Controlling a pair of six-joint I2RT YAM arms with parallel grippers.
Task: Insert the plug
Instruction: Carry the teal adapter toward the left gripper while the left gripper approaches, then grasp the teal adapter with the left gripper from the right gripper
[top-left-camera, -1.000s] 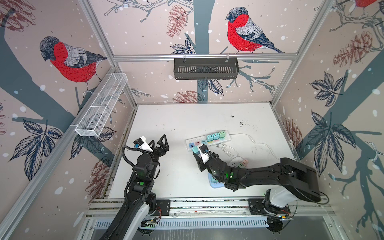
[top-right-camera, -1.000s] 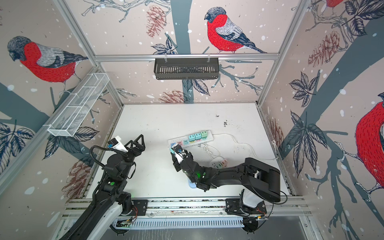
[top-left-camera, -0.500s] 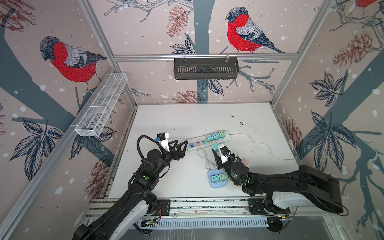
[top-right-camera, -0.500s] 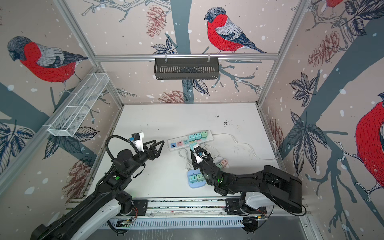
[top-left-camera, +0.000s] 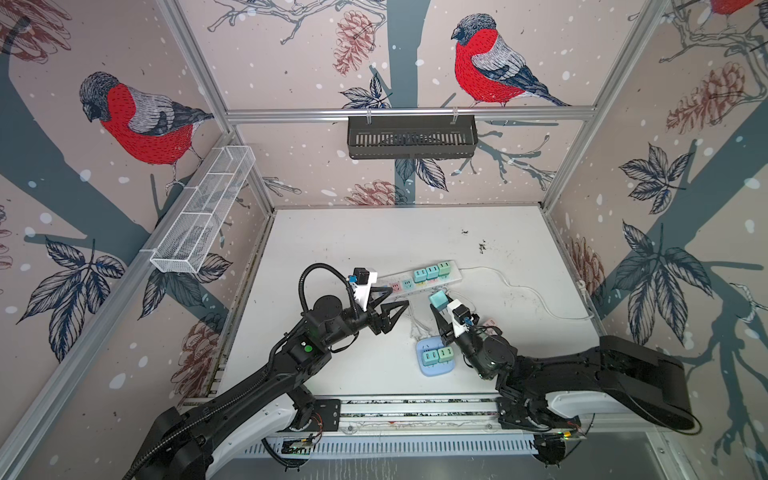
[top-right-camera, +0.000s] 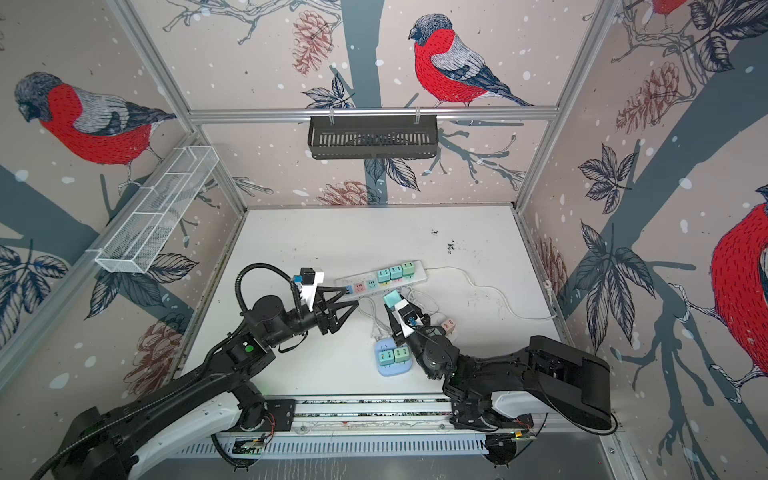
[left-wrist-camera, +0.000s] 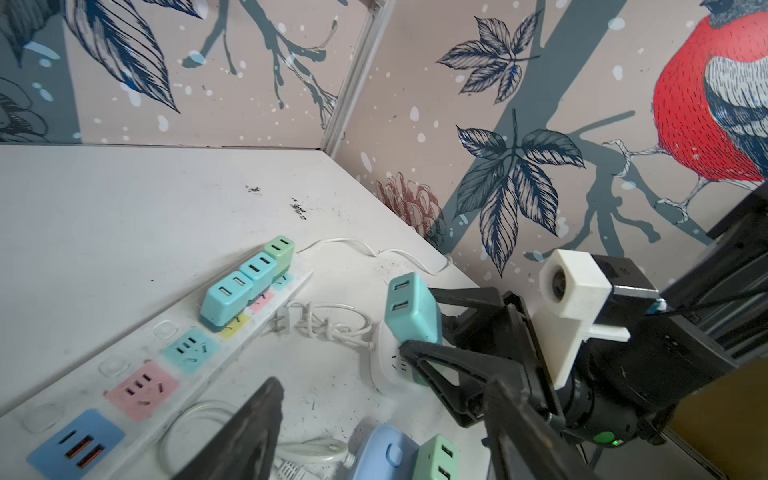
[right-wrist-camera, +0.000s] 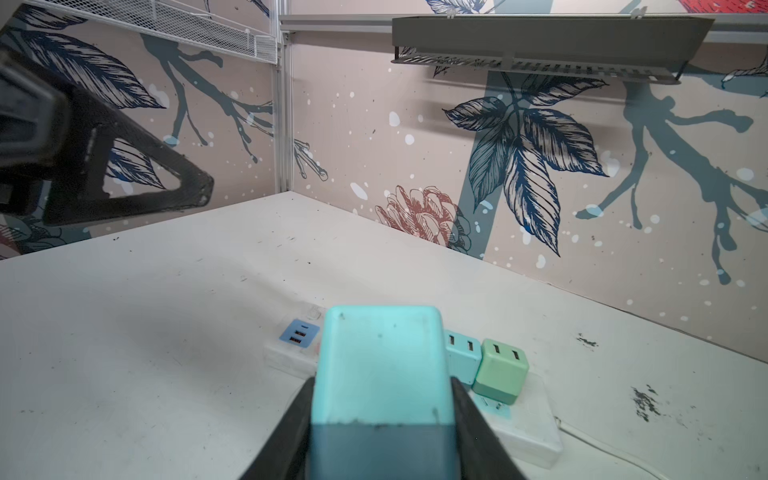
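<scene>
- Right claw (right-wrist-camera: 381, 386): jaws clamped on the two sides of the teal plug (right-wrist-camera: 380, 353). The plug is held clear of the table, tilted, prongs hidden.
- Strip (top-left-camera: 454, 272) lies ahead of and below that claw. Its free teal socket (left-wrist-camera: 190, 350) and pink socket (left-wrist-camera: 143, 388) are off toward the left claw.
- Left claw (top-left-camera: 399, 297): jaws wide apart, empty, close beside the right claw at the strip's free end. Cannot tell if it touches the strip.
- Risk: the tilt may send the prongs wide of the slots, so they jam or skid.
- Risk: nothing visibly pins the strip, so a push could slide it.
- Risk: the claws are near each other, and a sideways move could knock them together.
- Three seated plugs (top-left-camera: 432, 272) crowd the teal socket on the side away from the left claw, leaving little finger room there.
- Under the right claw: round white socket (left-wrist-camera: 388, 365) and loose cords (left-wrist-camera: 328, 328), which could snag on descent.
- Behind it: blue base (top-left-camera: 430, 371), not in the way.
</scene>
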